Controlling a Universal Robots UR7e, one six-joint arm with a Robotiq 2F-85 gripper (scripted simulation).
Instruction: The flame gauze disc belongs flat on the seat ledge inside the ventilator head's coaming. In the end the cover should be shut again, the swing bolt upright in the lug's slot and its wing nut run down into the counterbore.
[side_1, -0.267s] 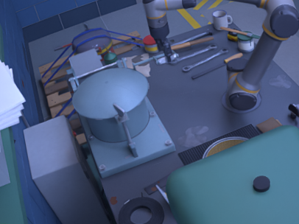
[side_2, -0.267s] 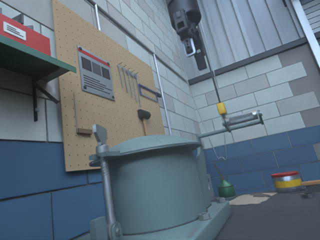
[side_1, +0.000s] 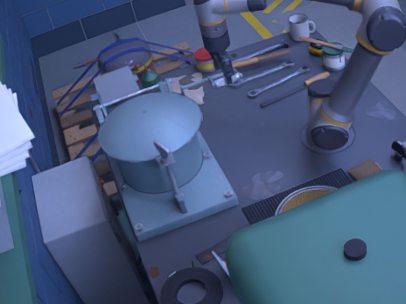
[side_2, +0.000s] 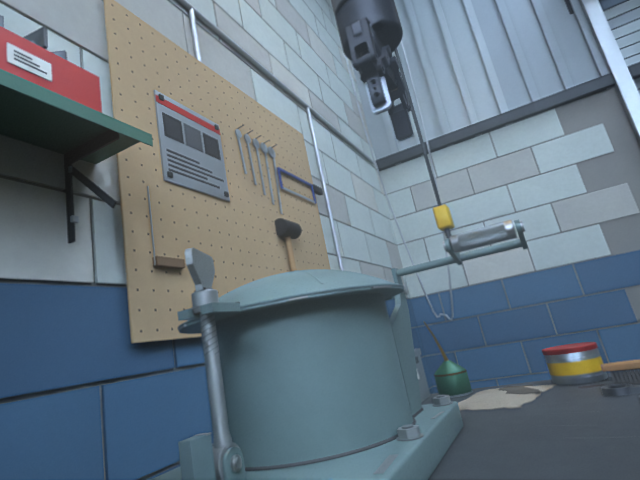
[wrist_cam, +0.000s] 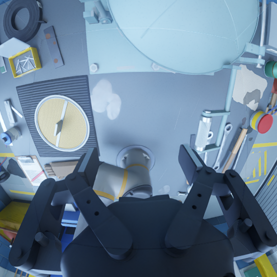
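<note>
The flame gauze disc (wrist_cam: 62, 123), a tan mesh circle in a white rim with a small handle bar, lies flat on a ribbed black mat (wrist_cam: 56, 116) on the bench, partly hidden in the side camera (side_1: 305, 196) by a green cushion. The ventilator head (side_1: 150, 145) stands on its base plate with the domed cover (side_2: 310, 292) shut. The swing bolt (side_2: 212, 351) stands upright in the lug's slot with the wing nut (side_2: 200, 268) on top. The cover's counterweight handle (side_2: 486, 238) sticks out on the hinge side. My gripper (wrist_cam: 139, 165) hangs high above the bench beyond the ventilator, open and empty.
A yellow tray of small parts (wrist_cam: 24, 62) and a black rubber ring (wrist_cam: 22, 20) lie near the mat. Spanners (side_1: 277, 80), a brush, a red-capped tin (side_1: 204, 59) and a mug (side_1: 300, 25) lie around the arm's base (side_1: 327, 135). A grey box (side_1: 75, 220) stands beside the ventilator.
</note>
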